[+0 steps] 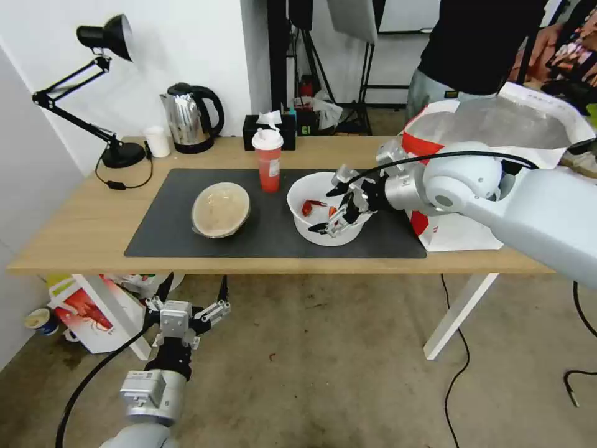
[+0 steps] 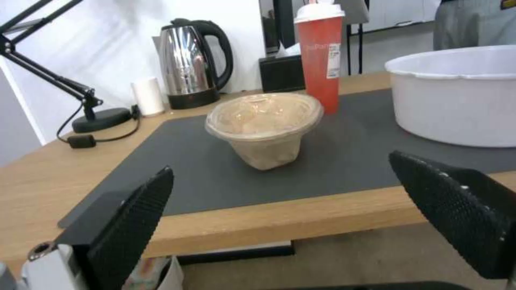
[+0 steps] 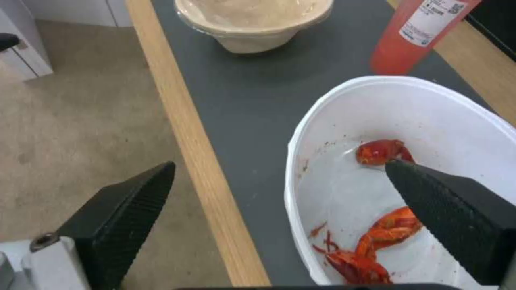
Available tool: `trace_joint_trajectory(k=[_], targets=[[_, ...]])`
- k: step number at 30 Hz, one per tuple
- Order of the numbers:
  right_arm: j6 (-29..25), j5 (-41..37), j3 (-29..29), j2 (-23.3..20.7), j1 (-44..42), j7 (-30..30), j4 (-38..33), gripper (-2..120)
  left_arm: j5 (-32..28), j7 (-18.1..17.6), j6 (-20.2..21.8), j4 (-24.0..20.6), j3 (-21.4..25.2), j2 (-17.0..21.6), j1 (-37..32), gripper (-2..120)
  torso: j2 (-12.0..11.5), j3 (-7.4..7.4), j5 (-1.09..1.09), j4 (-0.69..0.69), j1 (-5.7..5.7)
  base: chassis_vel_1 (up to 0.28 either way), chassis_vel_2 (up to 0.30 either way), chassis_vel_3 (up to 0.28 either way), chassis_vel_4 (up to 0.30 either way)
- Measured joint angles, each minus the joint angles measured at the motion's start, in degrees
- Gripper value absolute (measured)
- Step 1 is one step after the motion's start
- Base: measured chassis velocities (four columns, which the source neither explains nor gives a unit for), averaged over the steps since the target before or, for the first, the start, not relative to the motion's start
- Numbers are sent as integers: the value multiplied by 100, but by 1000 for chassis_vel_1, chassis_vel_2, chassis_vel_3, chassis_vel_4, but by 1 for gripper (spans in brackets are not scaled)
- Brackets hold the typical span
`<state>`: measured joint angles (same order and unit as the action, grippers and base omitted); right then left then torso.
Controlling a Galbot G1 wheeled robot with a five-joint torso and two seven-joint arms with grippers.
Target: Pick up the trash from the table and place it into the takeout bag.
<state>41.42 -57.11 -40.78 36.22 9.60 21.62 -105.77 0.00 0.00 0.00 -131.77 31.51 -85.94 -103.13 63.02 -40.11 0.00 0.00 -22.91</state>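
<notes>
light-wood table [image 1: 74,230] — grey mat [image 1: 174,236], kettle [image 1: 189,118]

I stand in a studio-like test room dressed as an office or home corner: a light-wood table [image 1: 74,236] at centre, black desk lamp [image 1: 102,37] upper left, steel kettle [image 1: 189,118] beside it, black tripod stands [image 1: 323,62] top centre, cables [image 1: 457,348] lower right.

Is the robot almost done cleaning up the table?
Not yet. Nothing looks bagged: the white bowl, red cup and beige bowl sit on the table. The right gripper, open, straddles the white bowl's rim beside the takeout bag. The left gripper waits below.
</notes>
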Motion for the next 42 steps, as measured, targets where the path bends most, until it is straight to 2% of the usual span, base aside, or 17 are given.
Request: trace_joint_trajectory(k=[13, 21, 42], targets=[[0, -321, -619, -280, 507, -1, -239, 100, 0, 0, 0, 0, 0, 0, 0, 100, 1, 0, 1, -1, 0, 0, 0, 0, 0], [0, -315, -1021, -7, 756, 20, 37, 100, 0, 0, 0, 0, 0, 0, 0, 100, 1, 0, 0, 0, 0, 0, 0, 0, 0], [0, -234, -1228, 368, 859, 48, 599, 100, 0, 0, 0, 0, 0, 0, 0, 100, 0, 0, 0, 0, 0, 0, 0, 0, 0]])
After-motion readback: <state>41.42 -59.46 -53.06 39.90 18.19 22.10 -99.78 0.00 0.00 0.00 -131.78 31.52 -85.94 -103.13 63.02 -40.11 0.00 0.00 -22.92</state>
